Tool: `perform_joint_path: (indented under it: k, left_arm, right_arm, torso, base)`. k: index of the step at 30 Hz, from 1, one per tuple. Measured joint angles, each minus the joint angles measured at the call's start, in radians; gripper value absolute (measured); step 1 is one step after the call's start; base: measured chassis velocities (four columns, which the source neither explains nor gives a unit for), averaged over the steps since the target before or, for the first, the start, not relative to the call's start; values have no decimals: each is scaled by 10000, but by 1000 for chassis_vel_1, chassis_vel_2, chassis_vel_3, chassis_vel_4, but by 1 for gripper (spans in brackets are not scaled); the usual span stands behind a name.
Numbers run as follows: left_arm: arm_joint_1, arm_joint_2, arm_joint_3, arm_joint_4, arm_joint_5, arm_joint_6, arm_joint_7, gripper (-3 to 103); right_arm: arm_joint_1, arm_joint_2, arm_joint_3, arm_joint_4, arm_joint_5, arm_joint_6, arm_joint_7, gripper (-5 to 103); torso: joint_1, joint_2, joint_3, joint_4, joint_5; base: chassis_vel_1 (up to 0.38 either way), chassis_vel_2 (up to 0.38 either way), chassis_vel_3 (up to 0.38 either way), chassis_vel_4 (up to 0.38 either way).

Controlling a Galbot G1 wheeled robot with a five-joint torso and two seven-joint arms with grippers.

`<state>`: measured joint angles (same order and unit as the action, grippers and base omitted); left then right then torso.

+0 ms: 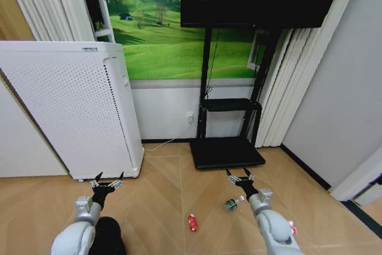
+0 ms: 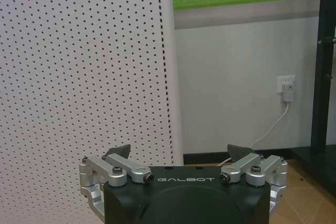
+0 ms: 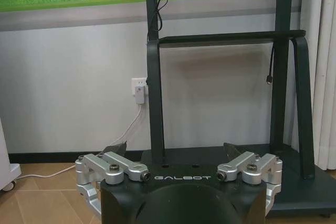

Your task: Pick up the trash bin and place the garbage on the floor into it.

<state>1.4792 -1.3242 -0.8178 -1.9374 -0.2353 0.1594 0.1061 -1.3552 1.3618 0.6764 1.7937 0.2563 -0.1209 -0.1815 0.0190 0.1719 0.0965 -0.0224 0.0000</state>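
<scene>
We find the small round black trash bin (image 1: pixel 110 235) at the bottom of the head view, on the wooden herringbone floor (image 1: pixel 161 195) directly under our left arm, which hides part of its dark body. The garbage lies well apart from it, to our right: a small red can (image 1: pixel 192 222) lying on its side near the middle of the floor, a greenish-dark bottle (image 1: pixel 231 205) just beside our right arm, and a red-and-white scrap (image 1: pixel 292 227) peeking out past that arm's far side.

Our left end effector (image 1: pixel 107 184) hangs above the floor ahead of the bin, fingers spread wide and released, empty. Our right end effector (image 1: pixel 240 177) is likewise splayed and empty, hovering above the floor beyond the bottle. The left faces the tall white perforated appliance (image 1: pixel 71 111); the right faces the black television stand (image 1: pixel 230 123).

We judge the task to be at its opening: nothing is grasped. The next move calls for bringing the left end effector back and down to the bin's rim.
</scene>
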Motion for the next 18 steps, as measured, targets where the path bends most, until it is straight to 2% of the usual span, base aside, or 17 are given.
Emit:
perform_joint_path:
  k: [18]
  left_arm:
    - [16, -77, 5, -76, -144, 157, -61, 100]
  right_arm:
    - [-39, 22, 23, -19, 55, 15, 13, 100]
  torso:
    - [13, 10, -3, 0, 0]
  base:
    - [0, 0, 0, 0]
